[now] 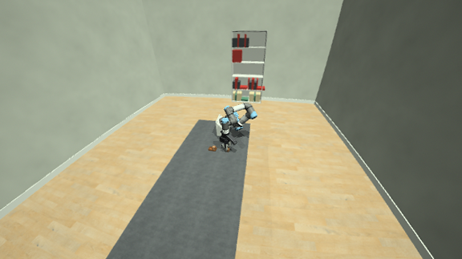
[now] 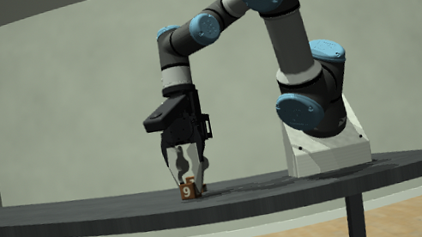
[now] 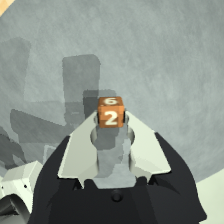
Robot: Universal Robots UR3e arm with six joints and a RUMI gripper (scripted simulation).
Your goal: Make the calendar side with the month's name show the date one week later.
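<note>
Pincer (image 3: pixel 110 124) pointed straight down at the tabletop (image 2: pixel 81 220), clenched on a small brown cube (image 3: pixel 110 113). In the wrist view the cube sat between the two pale fingertips, gripped on opposite side faces, with a white 2 toward the camera and a 6 on the face beyond it. From the exterior view the same cube (image 2: pixel 188 190) showed a 9 on its near side and appeared to rest on, or hang just above, the tabletop; which of the two could not be told. A second brown piece (image 2: pixel 202 187) lay just behind it, too hidden by the fingers to say whether it was the other cube or part of the tray. In the top view a small brown object (image 1: pixel 213 148) lay just beside the pincer, too small to identify.

By its look the cube was a rigid wooden block, light, with flat smooth faces. It should not deform or break under the grip, but smooth faces and a narrow contact patch could let it pivot between the fingers. Holding it squarely at mid-height on two opposite faces, as seen, seemed the soundest grasp, leaving the digit faces free to read.
</note>
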